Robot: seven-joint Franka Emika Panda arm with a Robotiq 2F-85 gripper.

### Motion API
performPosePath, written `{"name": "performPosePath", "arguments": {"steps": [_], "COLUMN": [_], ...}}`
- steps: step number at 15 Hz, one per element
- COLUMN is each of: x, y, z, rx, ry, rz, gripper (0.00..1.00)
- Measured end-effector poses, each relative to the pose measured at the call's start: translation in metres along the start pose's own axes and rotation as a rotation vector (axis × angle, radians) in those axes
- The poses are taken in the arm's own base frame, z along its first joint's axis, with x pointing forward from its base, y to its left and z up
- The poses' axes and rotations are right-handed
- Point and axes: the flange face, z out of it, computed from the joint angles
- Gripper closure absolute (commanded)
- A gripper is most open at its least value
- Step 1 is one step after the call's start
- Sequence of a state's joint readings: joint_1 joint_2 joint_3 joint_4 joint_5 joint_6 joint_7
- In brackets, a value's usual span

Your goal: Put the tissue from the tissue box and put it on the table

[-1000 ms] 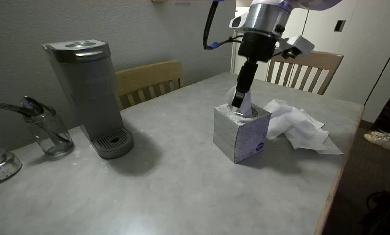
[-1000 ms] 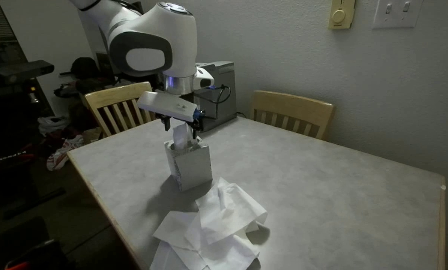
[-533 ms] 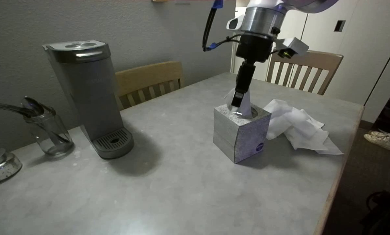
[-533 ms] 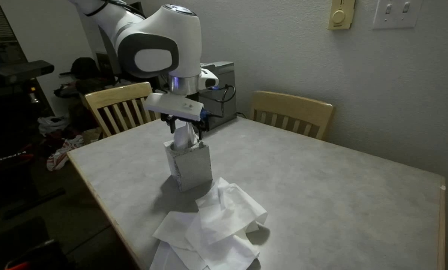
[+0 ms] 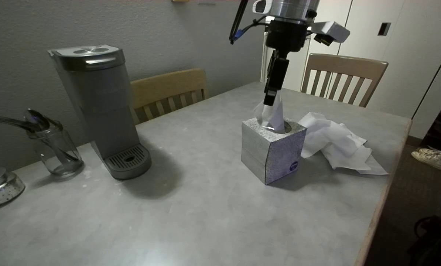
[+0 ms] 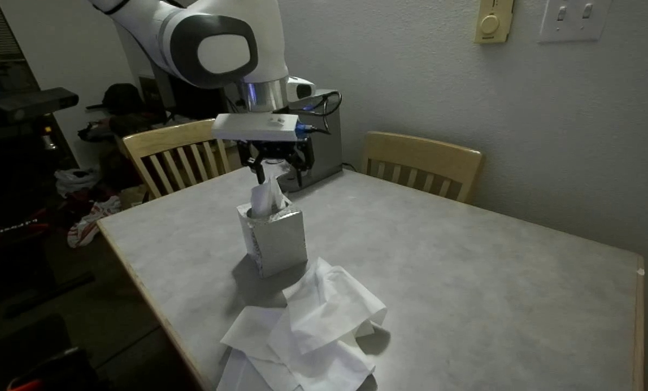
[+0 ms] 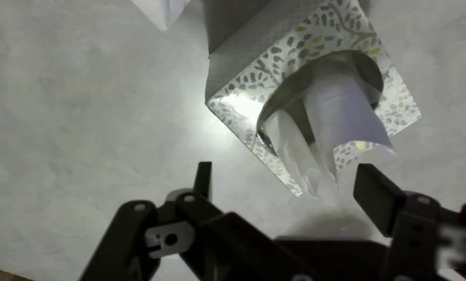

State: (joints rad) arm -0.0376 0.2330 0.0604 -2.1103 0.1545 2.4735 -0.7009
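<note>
The pale grey patterned tissue box (image 5: 272, 157) stands upright on the grey table (image 5: 191, 218); both also show in the other views, the box (image 6: 279, 244) (image 7: 248, 58) and the table (image 6: 476, 304) (image 7: 80, 117). A white tissue (image 5: 273, 117) sticks up from its top slot, seen also in an exterior view (image 6: 264, 200) and the wrist view (image 7: 340, 107). My gripper (image 5: 269, 102) is above the box at the tissue's upper end. Its fingers are spread apart in an exterior view (image 6: 280, 181) and in the wrist view (image 7: 283, 187). The tissue's tip is between or beside them, not pinched.
Crumpled white tissues (image 5: 335, 144) (image 6: 324, 326) lie on the table beside the box. A tall grey coffee maker (image 5: 98, 111), a glass jar with cutlery (image 5: 60, 151) and a small lidded jar (image 5: 0, 188) stand on the table. Wooden chairs (image 5: 346, 70) (image 6: 421, 157) stand around it.
My gripper has moved up from low around the tissue to near its top, and tilts less. The fingers are slightly closer together. The tissue stays in the box.
</note>
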Motion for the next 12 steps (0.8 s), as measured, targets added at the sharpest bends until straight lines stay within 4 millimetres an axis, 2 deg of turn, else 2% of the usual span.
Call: {"name": "performPosePath", "arguments": {"steps": [4,8,9,12], "x": [0.0023,0.0029,0.0029,0.0029], "y": [-0.0009,-0.0017,-0.0017,-0.0021], "z": [-0.0102,-0.0112,-0.0111,-0.0110], "rx": [-0.012,-0.013,-0.012,-0.011], "ry": [0.010,0.012,0.011,0.010], "rz": [-0.001,-0.002,-0.002,-0.002], "gripper": [0.64,0.90,1.00,1.00]}}
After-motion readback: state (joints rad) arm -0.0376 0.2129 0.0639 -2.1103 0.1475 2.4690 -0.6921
